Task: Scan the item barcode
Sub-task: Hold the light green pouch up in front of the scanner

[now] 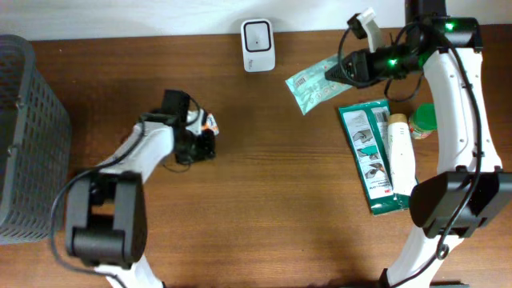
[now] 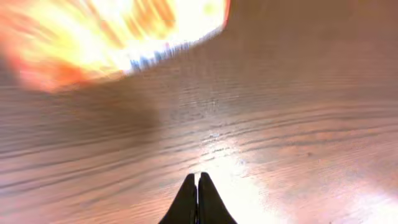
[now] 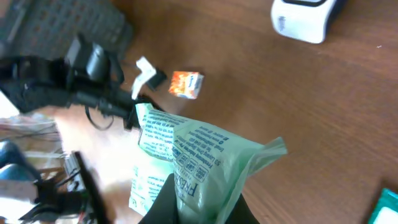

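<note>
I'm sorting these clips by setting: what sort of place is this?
Probably a mock shop checkout set up on a wooden table: a white barcode scanner, packaged goods such as a green packet, and a grey basket.

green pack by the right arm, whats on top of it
A white tube lies lengthwise along the right edge of the green pack. The strip of print under the tube is hidden.
</note>
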### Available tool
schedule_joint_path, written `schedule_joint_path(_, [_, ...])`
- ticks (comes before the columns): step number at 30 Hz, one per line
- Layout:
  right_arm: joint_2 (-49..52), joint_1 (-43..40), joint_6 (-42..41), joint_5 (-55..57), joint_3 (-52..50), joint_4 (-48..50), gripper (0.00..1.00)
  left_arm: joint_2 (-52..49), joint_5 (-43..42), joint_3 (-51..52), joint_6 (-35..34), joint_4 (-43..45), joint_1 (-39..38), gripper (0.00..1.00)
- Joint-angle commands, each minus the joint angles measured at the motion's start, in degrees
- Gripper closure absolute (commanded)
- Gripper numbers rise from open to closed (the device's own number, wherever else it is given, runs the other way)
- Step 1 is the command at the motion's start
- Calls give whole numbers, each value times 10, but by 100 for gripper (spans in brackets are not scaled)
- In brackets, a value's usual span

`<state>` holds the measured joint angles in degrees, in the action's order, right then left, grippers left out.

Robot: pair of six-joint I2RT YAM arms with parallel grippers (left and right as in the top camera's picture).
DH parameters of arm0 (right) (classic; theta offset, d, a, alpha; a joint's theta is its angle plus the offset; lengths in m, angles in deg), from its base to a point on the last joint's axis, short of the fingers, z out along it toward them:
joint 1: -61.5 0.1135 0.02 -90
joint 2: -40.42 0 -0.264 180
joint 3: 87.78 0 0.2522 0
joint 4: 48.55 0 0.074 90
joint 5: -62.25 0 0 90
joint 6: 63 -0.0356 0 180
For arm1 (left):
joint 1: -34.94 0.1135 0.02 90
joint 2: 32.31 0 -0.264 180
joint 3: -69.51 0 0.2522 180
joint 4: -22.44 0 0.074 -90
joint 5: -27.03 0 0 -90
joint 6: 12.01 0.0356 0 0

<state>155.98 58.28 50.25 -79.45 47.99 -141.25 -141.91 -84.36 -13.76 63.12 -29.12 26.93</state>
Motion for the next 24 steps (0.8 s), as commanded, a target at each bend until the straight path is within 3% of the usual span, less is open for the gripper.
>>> schedule_joint_path(1, [-9,-7,33,-70,5,-6,96,109,52,-45,30,-17,43,92])
schedule_joint_path(3, [-9,-5,33,-66,5,-6,96,139,65,-45,30,-20,69,82])
schedule_joint_path(4, [-9,-3,33,-59,5,-4,96,146,77,-45,30,-20,81,68])
schedule_joint_path(6, [-9,12,3,-14,5,31,96,148,99,-45,30,-20,96,20])
schedule_joint_path(7, [-9,23,-31,33,5,62,96,148,106,-45,30,-20,100,1])
schedule_joint_path(9, [-7,72,-108,222,5,165,96,148,109,-45,30,-20,101,1])
schedule_joint_path(12, [2,147,-113,408,4,266,96,148,109,-45,30,-20,101,1])
schedule_joint_path(16, [48,229,21,618,4,446,96,148,109,-45,30,-20,101,1])
schedule_joint_path(20, [111,247,139,644,4,608,96,148,109,-45,30,-20,101,1])
schedule_joint_path(24, [170,247,266,645,4,703,96,148,109,-45,30,-20,101,1])
